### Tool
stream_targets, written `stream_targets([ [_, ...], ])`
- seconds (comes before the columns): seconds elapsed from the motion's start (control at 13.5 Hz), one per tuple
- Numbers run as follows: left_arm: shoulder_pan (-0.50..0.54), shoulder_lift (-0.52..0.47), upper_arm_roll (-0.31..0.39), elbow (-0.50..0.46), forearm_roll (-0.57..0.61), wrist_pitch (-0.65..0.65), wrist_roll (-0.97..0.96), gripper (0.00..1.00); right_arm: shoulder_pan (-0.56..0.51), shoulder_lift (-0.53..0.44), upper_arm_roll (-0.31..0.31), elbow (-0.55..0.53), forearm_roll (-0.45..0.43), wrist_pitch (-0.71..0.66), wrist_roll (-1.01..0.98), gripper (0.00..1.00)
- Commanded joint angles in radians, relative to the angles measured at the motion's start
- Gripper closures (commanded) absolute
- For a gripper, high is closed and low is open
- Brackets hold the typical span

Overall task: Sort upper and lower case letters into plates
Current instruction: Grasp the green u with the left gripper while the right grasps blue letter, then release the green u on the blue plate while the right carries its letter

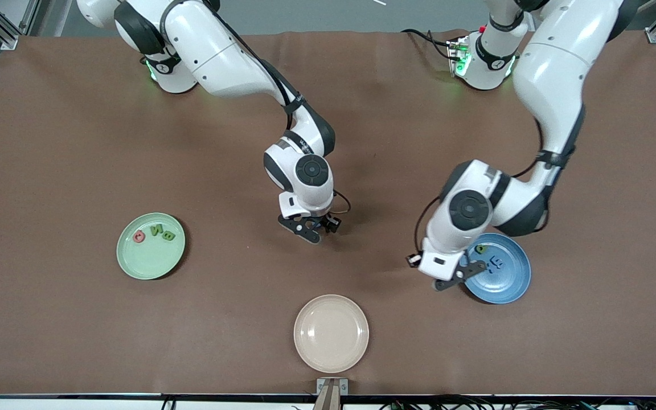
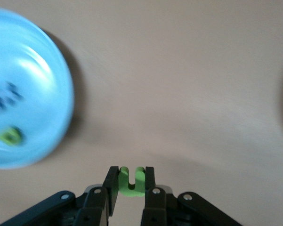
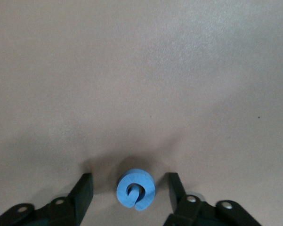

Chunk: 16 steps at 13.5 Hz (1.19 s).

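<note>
My left gripper (image 2: 131, 176) is shut on a green letter u (image 2: 132, 184) and hangs over the table (image 2: 188, 94) beside the blue plate (image 2: 33, 70); in the front view this gripper (image 1: 449, 281) is at the blue plate's (image 1: 510, 285) rim. That plate holds a green letter (image 1: 480, 249) and blue letters (image 1: 496, 263). My right gripper (image 3: 129, 179) stands open low over mid-table, its fingers on either side of a blue G (image 3: 135, 189) without touching it. The pale green plate (image 1: 146, 263) holds a pink Q (image 1: 139, 236), a green N (image 1: 155, 230) and a green B (image 1: 168, 235).
A beige plate (image 1: 331, 333) with nothing in it sits near the table's front edge, nearer to the front camera than my right gripper (image 1: 307, 229). Brown tabletop (image 1: 77, 142) spreads around both arms.
</note>
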Motion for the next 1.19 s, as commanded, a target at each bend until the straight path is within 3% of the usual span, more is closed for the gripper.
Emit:
stream_targets([
  [0.0,0.067,-0.034,-0.005,-0.025,0.011,-0.040,0.166,1.00,-0.003,0.000,0.001,0.005,-0.019,-0.014,0.003,0.46],
  [0.3,0.176,-0.039,-0.002,-0.049,0.011,-0.043,0.366,1.00,-0.004,-0.001,0.001,0.003,-0.014,-0.017,0.012,0.98],
  [0.52,0.219,-0.024,-0.002,-0.065,0.012,-0.034,0.409,1.00,-0.033,-0.023,0.004,0.005,-0.011,-0.052,-0.008,1.00],
  [0.74,0.220,-0.001,-0.002,-0.071,0.011,0.023,0.409,1.00,-0.134,-0.113,0.007,0.002,0.021,-0.190,-0.226,1.00],
  [0.96,0.210,0.063,-0.001,-0.065,0.037,0.136,0.394,0.96,-0.282,-0.257,0.008,-0.110,0.026,-0.252,-0.542,1.00],
  [1.04,0.203,0.077,-0.001,-0.071,0.039,0.155,0.395,0.84,-0.334,-0.305,0.007,-0.177,0.026,-0.243,-0.661,1.00],
  [1.11,0.194,0.077,-0.001,-0.075,0.037,0.152,0.394,0.50,-0.387,-0.335,0.005,-0.228,0.024,-0.230,-0.772,1.00],
])
